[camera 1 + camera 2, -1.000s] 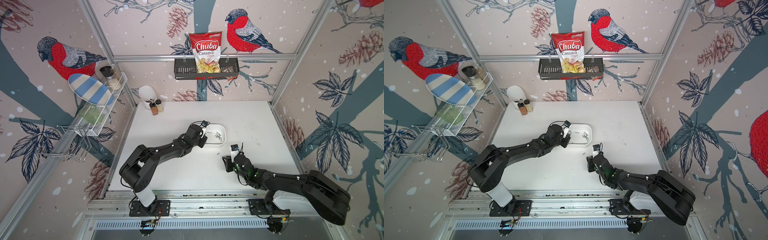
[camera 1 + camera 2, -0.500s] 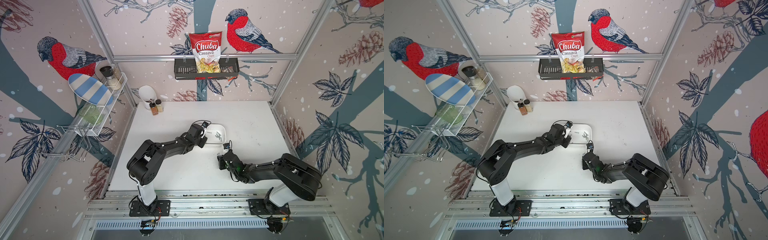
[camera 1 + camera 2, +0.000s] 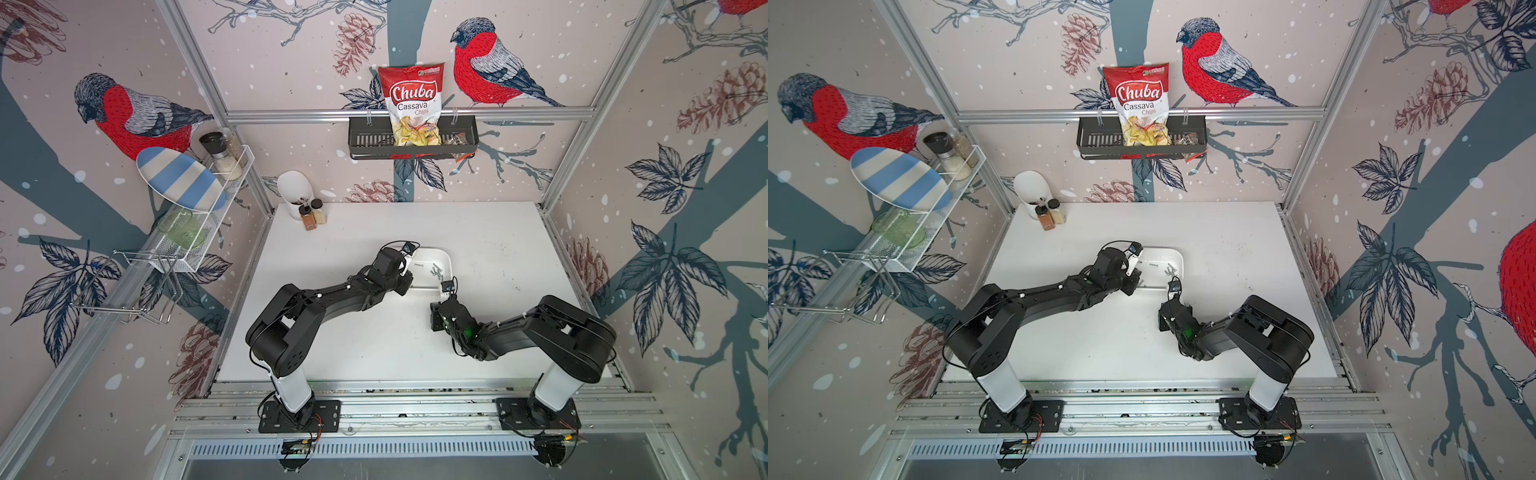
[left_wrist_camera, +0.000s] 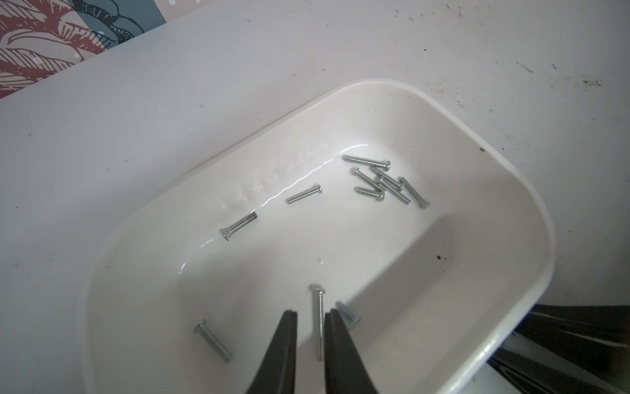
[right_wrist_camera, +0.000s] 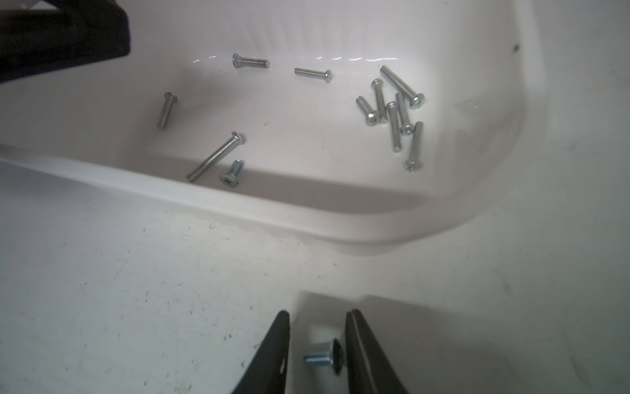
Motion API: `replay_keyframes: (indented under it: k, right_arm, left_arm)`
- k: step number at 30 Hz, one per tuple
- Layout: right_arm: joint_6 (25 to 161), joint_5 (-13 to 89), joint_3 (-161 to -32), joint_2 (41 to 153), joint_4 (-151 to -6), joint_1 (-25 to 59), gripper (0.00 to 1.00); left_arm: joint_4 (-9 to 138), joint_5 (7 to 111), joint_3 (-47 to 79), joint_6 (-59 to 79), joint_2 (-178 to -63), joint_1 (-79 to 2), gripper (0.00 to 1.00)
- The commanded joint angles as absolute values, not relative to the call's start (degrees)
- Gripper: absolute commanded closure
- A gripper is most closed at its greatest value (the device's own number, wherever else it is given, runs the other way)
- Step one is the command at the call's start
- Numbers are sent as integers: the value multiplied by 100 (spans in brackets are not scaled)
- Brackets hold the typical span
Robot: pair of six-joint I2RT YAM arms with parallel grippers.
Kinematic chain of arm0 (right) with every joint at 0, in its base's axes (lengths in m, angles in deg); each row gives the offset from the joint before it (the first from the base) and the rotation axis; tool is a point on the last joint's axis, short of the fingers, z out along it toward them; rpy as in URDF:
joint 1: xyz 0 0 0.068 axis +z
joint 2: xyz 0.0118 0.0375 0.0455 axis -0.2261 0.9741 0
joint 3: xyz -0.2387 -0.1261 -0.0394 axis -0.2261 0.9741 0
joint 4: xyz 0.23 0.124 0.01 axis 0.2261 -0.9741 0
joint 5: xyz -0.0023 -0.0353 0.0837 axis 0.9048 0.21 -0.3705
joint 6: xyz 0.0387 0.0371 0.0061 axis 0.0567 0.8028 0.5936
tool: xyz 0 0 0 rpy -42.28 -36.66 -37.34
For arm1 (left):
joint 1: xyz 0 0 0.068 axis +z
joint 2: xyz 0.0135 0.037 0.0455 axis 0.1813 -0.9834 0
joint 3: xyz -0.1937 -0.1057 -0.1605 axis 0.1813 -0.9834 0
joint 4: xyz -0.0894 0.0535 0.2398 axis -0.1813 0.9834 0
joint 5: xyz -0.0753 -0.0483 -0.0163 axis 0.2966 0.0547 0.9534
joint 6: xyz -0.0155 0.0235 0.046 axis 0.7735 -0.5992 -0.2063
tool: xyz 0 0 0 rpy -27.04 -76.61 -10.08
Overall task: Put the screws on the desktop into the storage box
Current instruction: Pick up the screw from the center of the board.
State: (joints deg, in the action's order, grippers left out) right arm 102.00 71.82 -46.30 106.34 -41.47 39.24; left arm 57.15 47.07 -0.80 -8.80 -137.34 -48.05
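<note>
The white storage box point(image 3: 446, 259) point(image 3: 1179, 258) sits mid-desktop with several silver screws point(image 4: 385, 184) point(image 5: 395, 105) on its floor. My left gripper point(image 4: 310, 312) hangs over the box's near-left end, jaws slightly apart and holding nothing. A long screw point(image 4: 319, 320) lies loose on the box floor below them. My right gripper point(image 5: 317, 312) is low on the desktop point(image 5: 119, 290) just outside the box's front rim point(image 5: 306, 218). It is open and straddles a short screw point(image 5: 324, 356); the screw's head is against one finger, with a gap to the other.
Two spice jars point(image 3: 312, 214) and a white cup point(image 3: 294, 189) stand at the back-left corner. A black basket point(image 3: 411, 139) holding a chips bag hangs on the back wall. A wire rack point(image 3: 195, 216) is on the left wall. The grippers are close together at the box.
My left jaws have parted and the long screw now lies in the box. My right arm has folded in and moved left toward the box, its jaws still open round the short screw.
</note>
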Motion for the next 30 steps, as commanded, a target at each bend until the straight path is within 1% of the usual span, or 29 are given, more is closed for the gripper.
replay_keyframes:
  k: [1, 10, 16, 20, 24, 30]
  right_arm:
    - [10187, 7103, -4618, 10614, -4742, 3972, 70]
    - [10192, 7269, -4712, 10658, -5074, 4052, 72]
    - [10264, 7344, -4645, 10540, -5192, 4123, 72]
    - [10270, 7392, -4677, 10489, -5299, 4193, 71]
    - [10255, 7383, -4753, 10616, -5365, 4187, 76]
    - [10266, 7392, -4776, 10599, -5426, 4212, 80]
  left_arm:
    - [5563, 4792, -192, -850, -13614, -4819, 78]
    - [5414, 4674, -914, -649, -12533, -4982, 75]
    - [5264, 4656, -1417, -465, -12037, -4990, 72]
    - [5184, 4753, -1588, -397, -11825, -4999, 72]
    - [4966, 4842, -1860, -323, -11666, -5010, 71]
    - [4766, 4815, -2186, -255, -11532, -5010, 71]
